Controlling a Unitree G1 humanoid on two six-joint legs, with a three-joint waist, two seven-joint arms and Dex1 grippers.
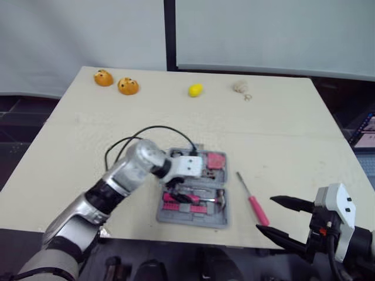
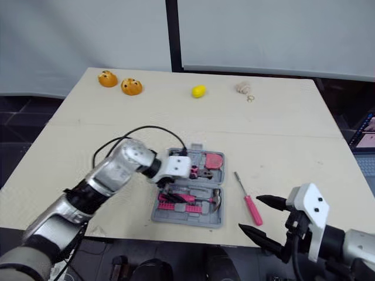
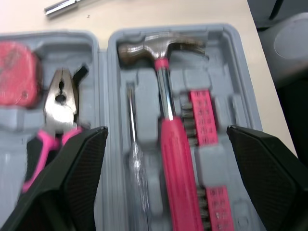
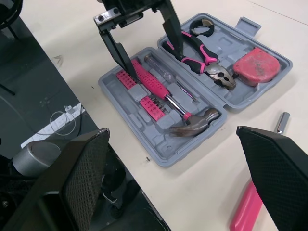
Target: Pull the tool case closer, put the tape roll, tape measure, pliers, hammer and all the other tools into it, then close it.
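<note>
One screwdriver (image 1: 252,199), likely light and stiff, lies outside the tool case (image 1: 192,222); pinch its pink handle. Left claw (image 3: 167,130) and right claw (image 1: 265,214) both released.

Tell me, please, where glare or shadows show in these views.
Left wrist view: a bright streak of glare runs down the steel shaft of the pink-handled hammer. Right wrist view: the open grey plastic tool case throws a thin shadow along its edge. Left eye view: the beige table is evenly lit, without glare.
</note>
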